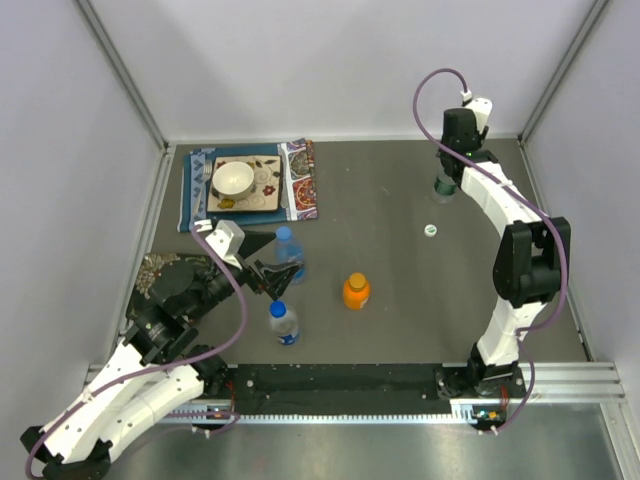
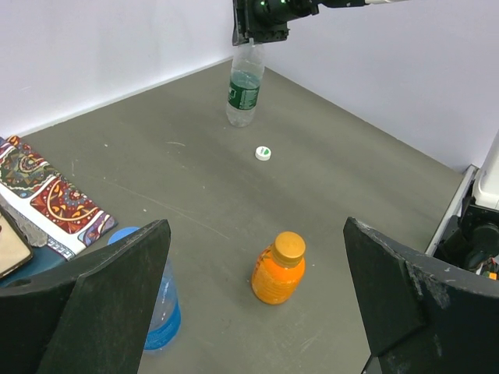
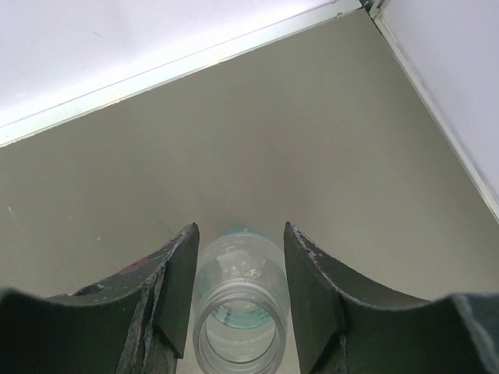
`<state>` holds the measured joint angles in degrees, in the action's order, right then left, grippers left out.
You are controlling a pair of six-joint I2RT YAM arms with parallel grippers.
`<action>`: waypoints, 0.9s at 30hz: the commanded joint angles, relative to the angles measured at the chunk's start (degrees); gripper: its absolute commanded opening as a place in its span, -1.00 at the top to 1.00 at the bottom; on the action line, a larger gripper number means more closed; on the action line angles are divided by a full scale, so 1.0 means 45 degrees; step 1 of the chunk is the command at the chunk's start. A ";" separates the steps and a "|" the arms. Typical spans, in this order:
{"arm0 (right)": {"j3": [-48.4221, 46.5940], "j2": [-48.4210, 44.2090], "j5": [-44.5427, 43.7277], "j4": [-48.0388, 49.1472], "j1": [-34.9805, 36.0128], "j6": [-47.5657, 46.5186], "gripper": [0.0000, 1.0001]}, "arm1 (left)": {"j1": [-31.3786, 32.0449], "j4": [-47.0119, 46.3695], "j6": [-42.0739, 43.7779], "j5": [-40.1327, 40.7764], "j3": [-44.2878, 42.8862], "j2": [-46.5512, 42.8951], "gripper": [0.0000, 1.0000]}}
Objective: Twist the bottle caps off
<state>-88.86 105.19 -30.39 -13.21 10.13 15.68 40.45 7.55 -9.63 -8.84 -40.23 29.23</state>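
No words or numbers readable anywhere.
Far bottle [image 2: 244,86]: green label [image 2: 243,95], white marks too small to read.
Near bottle [image 1: 284,322]: blue label [image 1: 286,335], print too blurry.
White cap [image 2: 263,153]: green mark, no clear letters.

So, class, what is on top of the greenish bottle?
No cap: the greenish bottle shows an open mouth between the fingers of the right gripper. In the top view that gripper covers the mouth.
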 commanded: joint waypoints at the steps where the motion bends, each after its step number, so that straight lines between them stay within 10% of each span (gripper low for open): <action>1: 0.0001 -0.0640 0.0035 0.0124 0.0151 0.0148 0.07 | 0.0016 -0.0545 -0.0185 -0.0164 0.0111 -0.0091 -0.97; 13: -0.0351 -0.0640 -0.0004 -0.0072 0.0151 0.0031 -0.36 | 0.0016 -0.0546 -0.0204 -0.0203 0.0072 -0.0032 -0.97; 27: -0.0469 -0.0680 0.0152 -0.0208 0.0151 -0.0047 -0.09 | 0.0016 -0.0564 -0.0243 -0.0281 0.0131 -0.0070 -0.97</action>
<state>-88.92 105.19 -29.82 -14.61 10.13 15.94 40.45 7.57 -10.39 -9.54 -40.01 29.26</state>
